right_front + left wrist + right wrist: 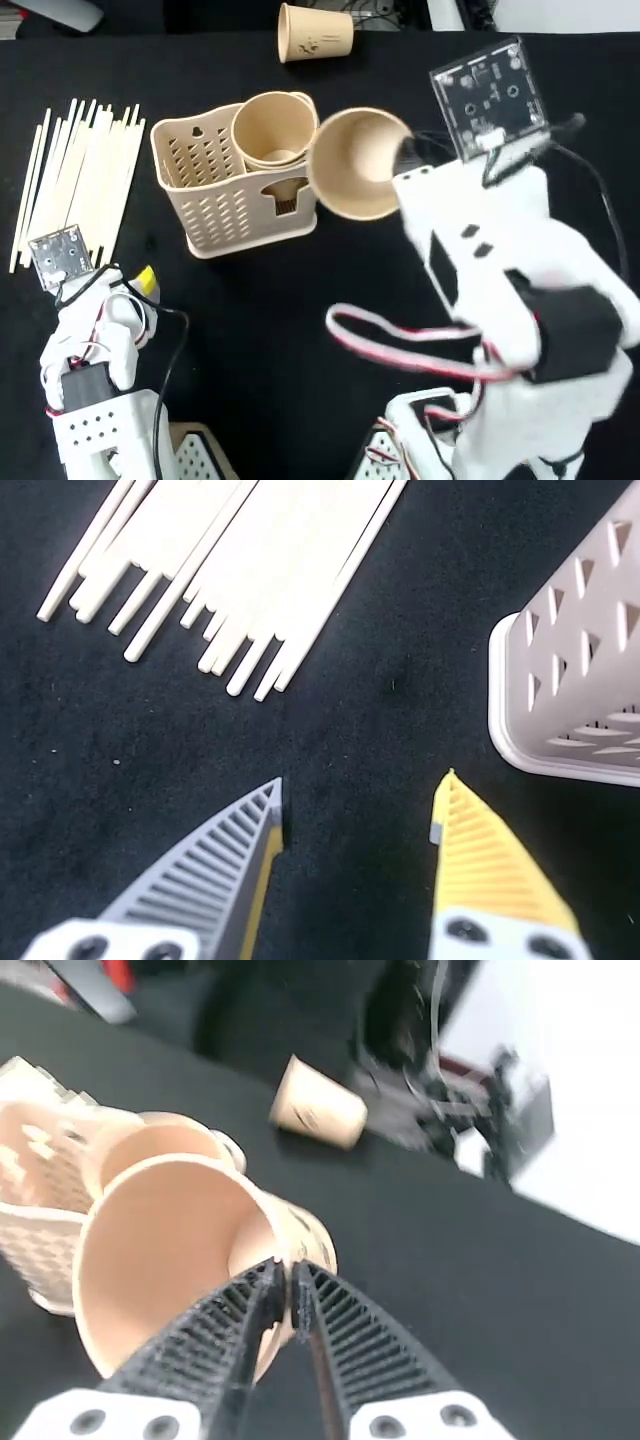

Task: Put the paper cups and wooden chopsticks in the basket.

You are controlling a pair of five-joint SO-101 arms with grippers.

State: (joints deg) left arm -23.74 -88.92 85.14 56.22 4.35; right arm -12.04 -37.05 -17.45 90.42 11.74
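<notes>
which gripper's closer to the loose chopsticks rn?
Left. The left gripper sits open just short of the chopsticks. The right gripper is on the far side of the basket from them, shut on the rim of a paper cup.

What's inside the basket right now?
Nested paper cups sit upright in one end of the basket. Its other end looks empty, though the walls hide the floor.

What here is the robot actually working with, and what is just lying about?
Part of the job:
basket
paper cups inside it
held cup in the right end effector
tipped cup at the table's far edge
wooden chopsticks beside the basket

Just lying about:
cables beyond the table
</notes>
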